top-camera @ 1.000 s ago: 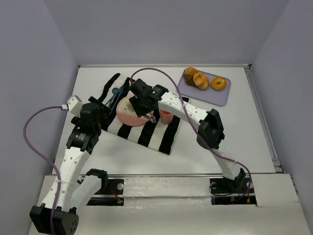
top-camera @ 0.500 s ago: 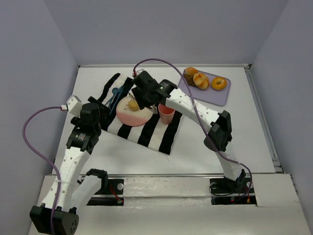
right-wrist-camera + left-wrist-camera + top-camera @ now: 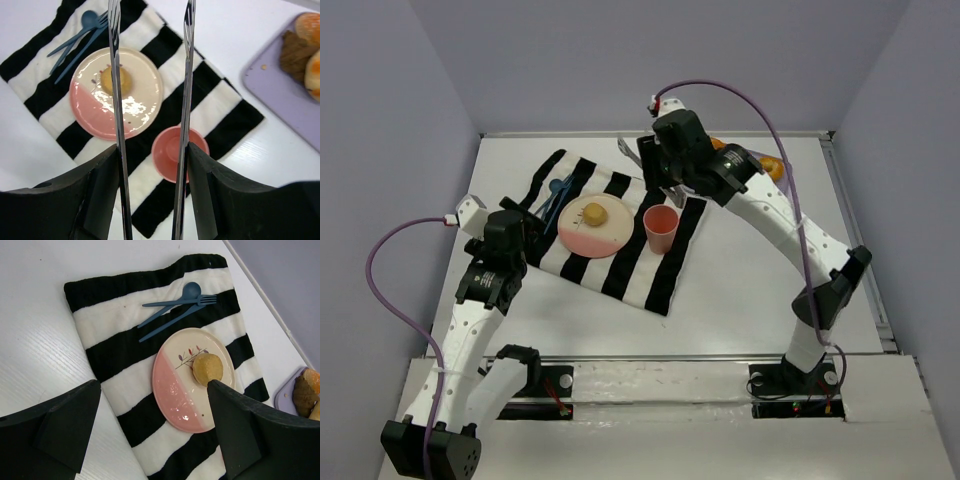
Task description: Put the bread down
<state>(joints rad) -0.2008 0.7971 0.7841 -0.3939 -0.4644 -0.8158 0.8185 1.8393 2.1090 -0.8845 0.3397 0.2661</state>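
Observation:
The bread [image 3: 593,212], a small pale-yellow ball, lies on the cream half of the pink-and-cream plate [image 3: 582,236] on the striped cloth. It also shows in the left wrist view [image 3: 207,368] and the right wrist view [image 3: 116,81]. My right gripper [image 3: 656,166] holds metal tongs [image 3: 189,60] whose blades are spread and empty. It is raised beyond and to the right of the plate, above the pink cup [image 3: 170,147]. My left gripper [image 3: 152,410] is open and empty, above the cloth's left edge, short of the plate [image 3: 175,390].
A black-and-white striped cloth [image 3: 620,272] carries the plate, the pink cup [image 3: 661,227] and blue cutlery [image 3: 557,195]. A purple tray [image 3: 280,85] at the far right holds a brown lumpy bun [image 3: 299,50] and orange pastries. Grey walls stand round the table.
My right gripper with the tongs has lifted off the plate and moved slightly to the right and toward the far side, leaving the bread on the plate. The left arm has not moved.

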